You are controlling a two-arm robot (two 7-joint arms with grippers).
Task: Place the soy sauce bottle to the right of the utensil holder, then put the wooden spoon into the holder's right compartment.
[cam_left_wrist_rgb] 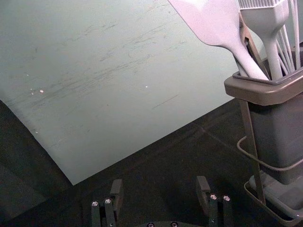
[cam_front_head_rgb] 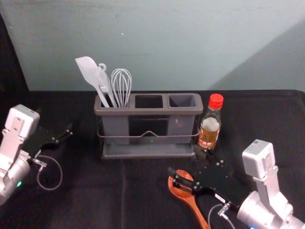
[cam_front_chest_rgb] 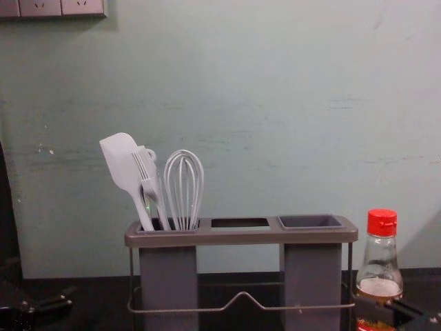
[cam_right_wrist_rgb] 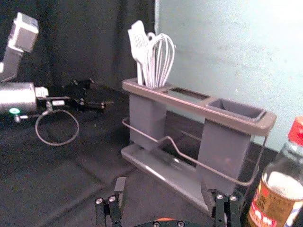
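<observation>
Both are gaping wide, empty — the right pincer [cam_front_head_rgb: 183, 161] is hanging over the spoon [cam_front_head_rgb: 182, 194], the left pincer [cam_front_head_rgb: 55, 120] is idling left of the holder [cam_front_head_rgb: 148, 112] — the bottle [cam_front_head_rgb: 209, 125] is standing just right of it.

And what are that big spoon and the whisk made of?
The spoon looks like smooth, perhaps varnished wood, going by its warm orange-brown colour. The whisk's pale, evenly coloured loops suggest silicone or plastic coating, though painted wire is possible.
</observation>
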